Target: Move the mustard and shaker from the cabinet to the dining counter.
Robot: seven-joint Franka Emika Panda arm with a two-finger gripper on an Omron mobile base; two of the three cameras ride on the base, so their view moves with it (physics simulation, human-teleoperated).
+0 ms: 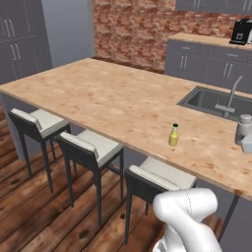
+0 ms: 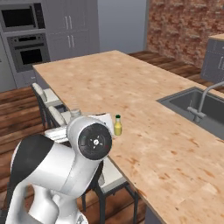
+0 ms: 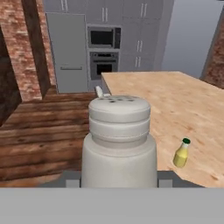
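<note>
The grey shaker stands upright between my gripper fingers, which are shut on its lower body. In the left base view the shaker and gripper are at the right edge, over the dining counter near its front. The yellow mustard with its dark green cap stands upright on the counter to the shaker's left, apart from it. The mustard also shows beside my arm in the right base view, and low on the right in the hand view. Whether the shaker touches the counter I cannot tell.
A dark sink with a silver faucet is set in the counter behind the mustard. Three grey-cushioned stools line the counter's front edge. Grey wall cabinets and a coffee machine are at the back right.
</note>
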